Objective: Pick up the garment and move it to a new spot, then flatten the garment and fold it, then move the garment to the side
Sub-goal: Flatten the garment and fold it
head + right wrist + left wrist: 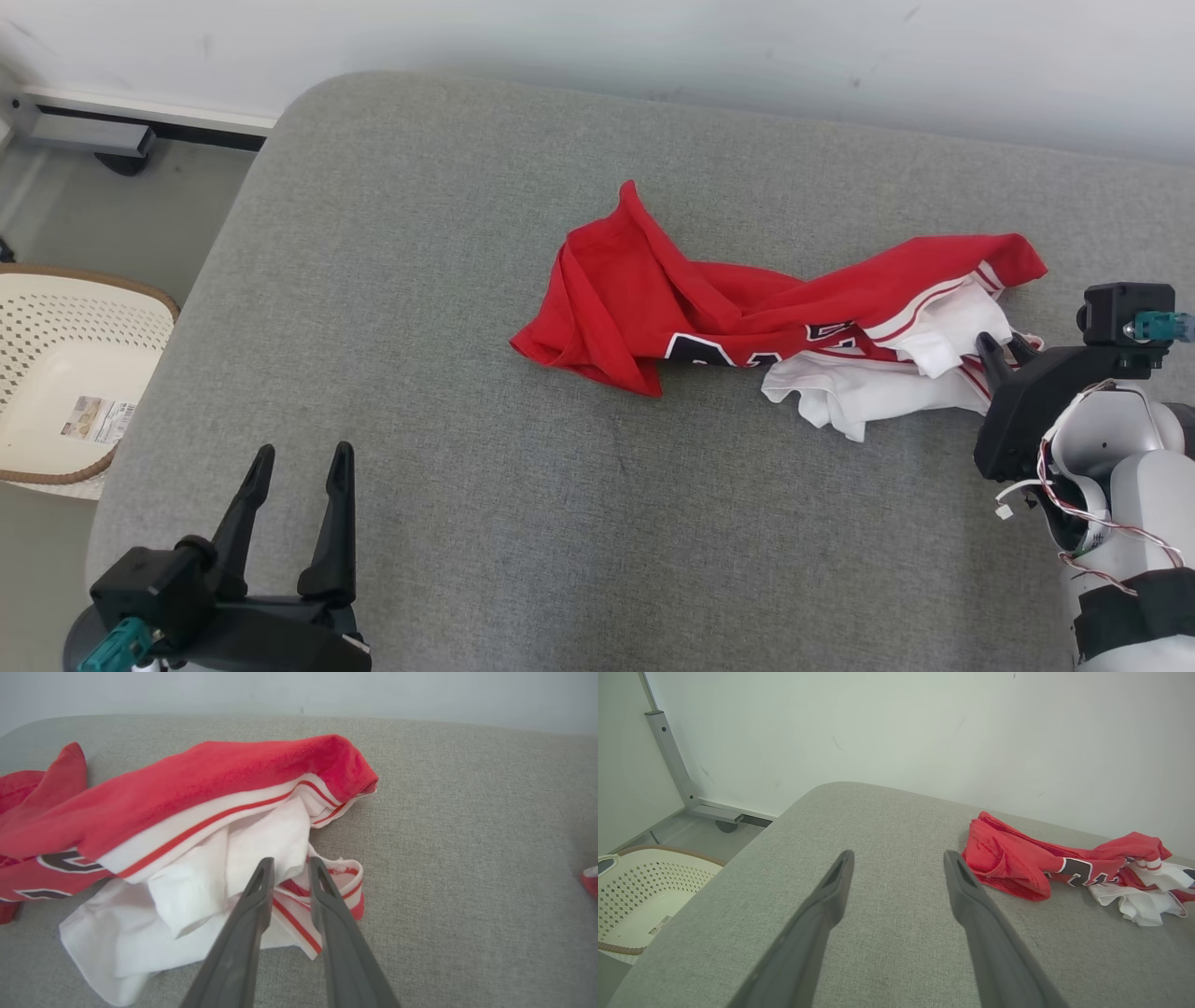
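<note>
- Illumination: bright, even and diffuse in all views; source direction not determinable.
- Shadows: faint and soft-edged, under garment [224, 779] folds just ahead of the right gripper [290, 864] jaws.
- Focus: left gripper [899, 856] fingers soft towards their bases; cushion [887, 952] weave between the jaws sharp.
- Distortion: cushion's far edge bows beyond the jaws in both wrist views.
- Background: wall [924, 728] beyond the jaws pale, slightly washed.

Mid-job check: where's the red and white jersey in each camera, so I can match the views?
Head view: jersey right of centre on the grey cushion, white end toward the right edge.
Left wrist view: jersey at the right, near the cushion's far edge.
Right wrist view: jersey across left and centre, white folds nearest the camera.
Shared landmark: the black number print on the red cloth.
</note>
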You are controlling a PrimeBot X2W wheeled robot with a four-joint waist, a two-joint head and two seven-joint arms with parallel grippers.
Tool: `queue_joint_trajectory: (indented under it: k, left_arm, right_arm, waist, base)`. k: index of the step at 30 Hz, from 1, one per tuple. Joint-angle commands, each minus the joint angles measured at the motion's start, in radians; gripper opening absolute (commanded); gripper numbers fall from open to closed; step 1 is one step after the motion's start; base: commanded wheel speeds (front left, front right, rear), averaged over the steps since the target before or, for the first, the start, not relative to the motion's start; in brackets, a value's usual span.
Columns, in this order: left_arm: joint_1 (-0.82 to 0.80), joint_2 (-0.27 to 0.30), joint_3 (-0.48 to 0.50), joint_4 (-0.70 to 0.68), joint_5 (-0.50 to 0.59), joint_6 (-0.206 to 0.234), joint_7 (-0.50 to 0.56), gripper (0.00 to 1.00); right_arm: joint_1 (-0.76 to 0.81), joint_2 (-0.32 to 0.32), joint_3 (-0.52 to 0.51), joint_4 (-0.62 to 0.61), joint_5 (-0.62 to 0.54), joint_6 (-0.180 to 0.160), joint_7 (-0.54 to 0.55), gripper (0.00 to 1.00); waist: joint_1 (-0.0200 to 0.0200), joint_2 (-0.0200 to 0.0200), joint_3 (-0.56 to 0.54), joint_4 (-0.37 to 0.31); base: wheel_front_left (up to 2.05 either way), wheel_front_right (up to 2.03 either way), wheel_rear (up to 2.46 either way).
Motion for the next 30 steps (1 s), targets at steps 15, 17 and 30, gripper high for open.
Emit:
queue_joint_trajectory:
  k: [15, 17, 30]
  left_arm:
    - [-0.011, 0.009, 0.006, 0.006, -0.01, 0.007, -0.013, 1.0]
    - [-0.008, 0.012, 0.008, 0.006, -0.01, 0.007, -0.014, 1.0]
    - [0.007, 0.03, 0.017, -0.015, -0.014, 0.019, -0.011, 1.0]
  right_arm:
    - [-0.008, -0.003, 0.006, -0.026, 0.059, 0.0, -0.025, 0.0]
    - [0.013, -0.003, 0.016, -0.084, 0.092, 0.0, -0.014, 0.0]
    - [0.314, -0.004, -0.093, -0.583, 0.265, 0.0, 0.192, 0.0]
  waist:
    - [-0.0001, -0.0001, 0.003, 0.005]
    - [-0.0001, -0.0001, 0.0, -0.002]
    - [-0.0001, -0.0001, -0.006, -0.059]
  base:
    - [0.0, 0.0, 0.0]
    - [0.0, 0.0, 0.0]
    - [0.0, 0.0, 0.0]
